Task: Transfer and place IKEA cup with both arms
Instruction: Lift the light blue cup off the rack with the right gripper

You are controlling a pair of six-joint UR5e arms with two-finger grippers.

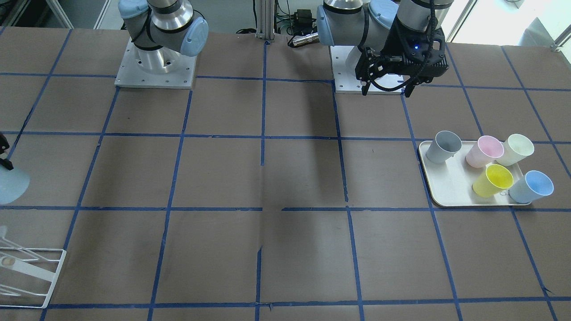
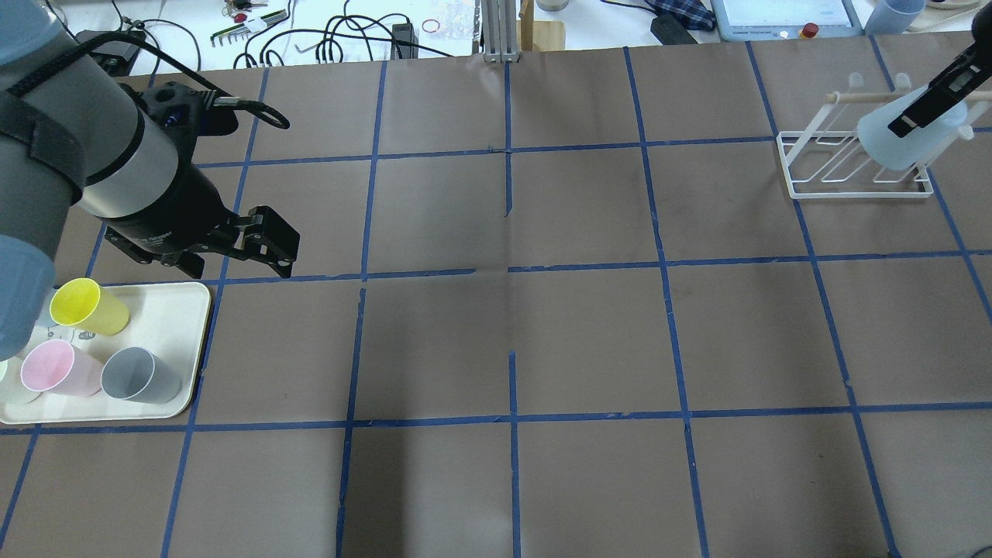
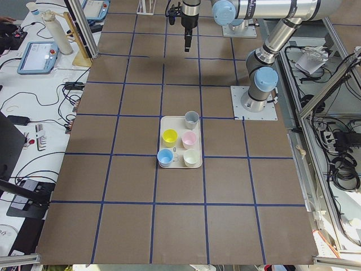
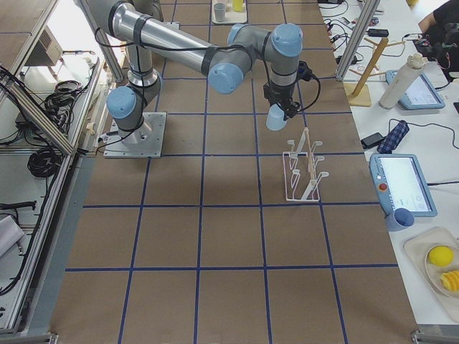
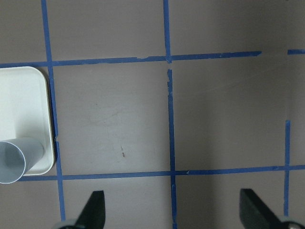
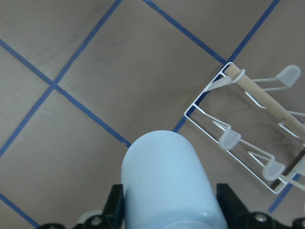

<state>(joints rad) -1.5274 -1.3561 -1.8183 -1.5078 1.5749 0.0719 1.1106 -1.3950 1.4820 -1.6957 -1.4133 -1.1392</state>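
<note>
My right gripper [image 2: 934, 97] is shut on a pale blue IKEA cup [image 2: 899, 139] and holds it in the air, wide rim downward, close to the white wire rack [image 2: 852, 167]. The cup fills the bottom of the right wrist view [image 6: 167, 183] and shows at the left edge of the front view [image 1: 11, 185]. A second blue cup [image 1: 533, 187] stands on the white tray [image 1: 446, 196]. My left gripper [image 2: 236, 267] is open and empty, above the table just beyond the tray, with both fingertips [image 5: 95, 207] in the left wrist view.
The tray also holds a grey cup [image 1: 441, 147], a pink cup [image 1: 484, 151], a white cup [image 1: 515, 149] and a yellow cup [image 1: 493, 180]. The rack [image 4: 301, 172] has upright pegs and a wooden bar. Blue tape lines grid the brown table.
</note>
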